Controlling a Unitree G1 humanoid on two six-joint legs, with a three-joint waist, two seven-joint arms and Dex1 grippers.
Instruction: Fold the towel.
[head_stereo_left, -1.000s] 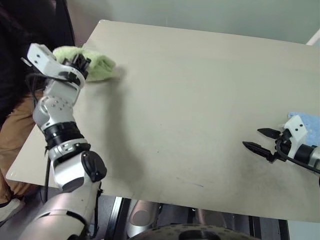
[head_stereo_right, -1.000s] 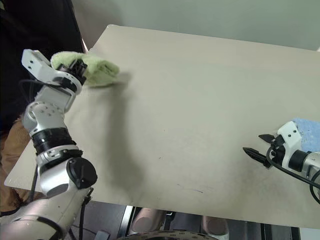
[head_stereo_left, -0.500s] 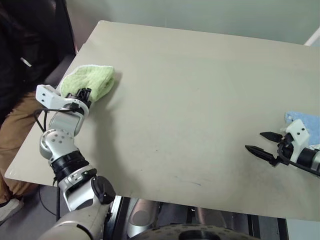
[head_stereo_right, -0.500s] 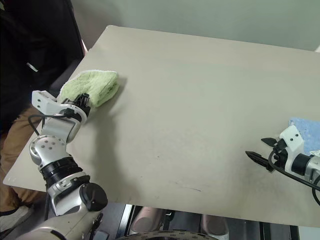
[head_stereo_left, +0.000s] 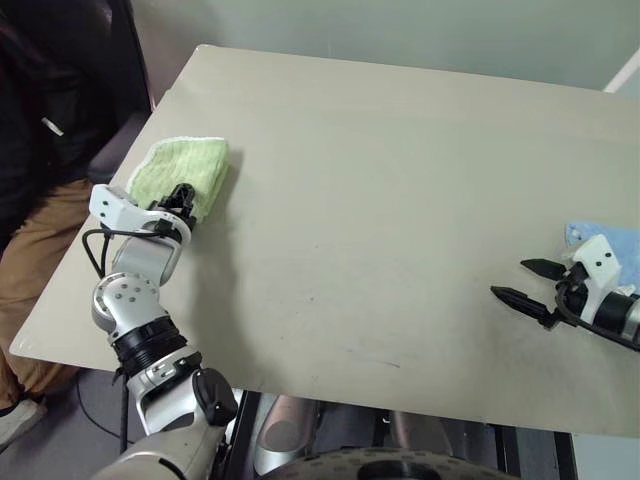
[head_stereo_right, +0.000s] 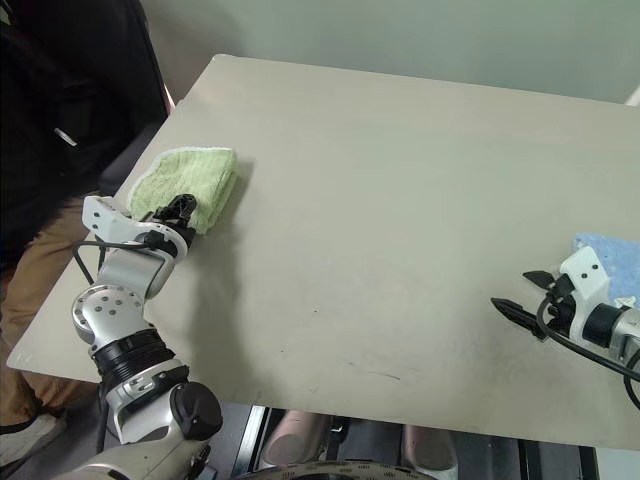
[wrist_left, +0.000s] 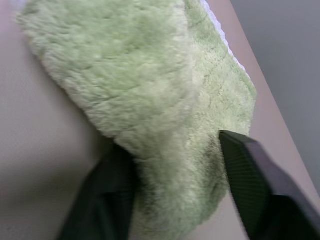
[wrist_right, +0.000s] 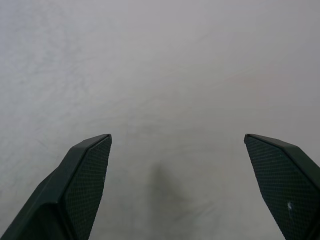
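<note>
The towel (head_stereo_left: 186, 165) is light green terry with a white stitched edge. It lies folded over on itself near the table's left edge, close to the far corner. My left gripper (head_stereo_left: 183, 196) sits low at the towel's near end. In the left wrist view the two black fingers (wrist_left: 250, 175) stand apart, one on each side of the folded towel (wrist_left: 125, 65), so the left gripper (wrist_left: 172, 142) is open. My right gripper (head_stereo_left: 512, 279) hovers open over bare table at the right, far from the towel. Nothing lies between its fingertips (wrist_right: 90, 160).
A light blue towel (head_stereo_left: 612, 240) lies at the table's right edge, just behind my right gripper. A seated person in dark clothing and tan trousers (head_stereo_left: 35, 235) is close to the table's left edge. The beige table (head_stereo_left: 380, 190) stretches wide between the two arms.
My left gripper came down and back toward me with the towel, from raised over the far left corner to the tabletop. Its fingers then opened. The right arm kept still.
</note>
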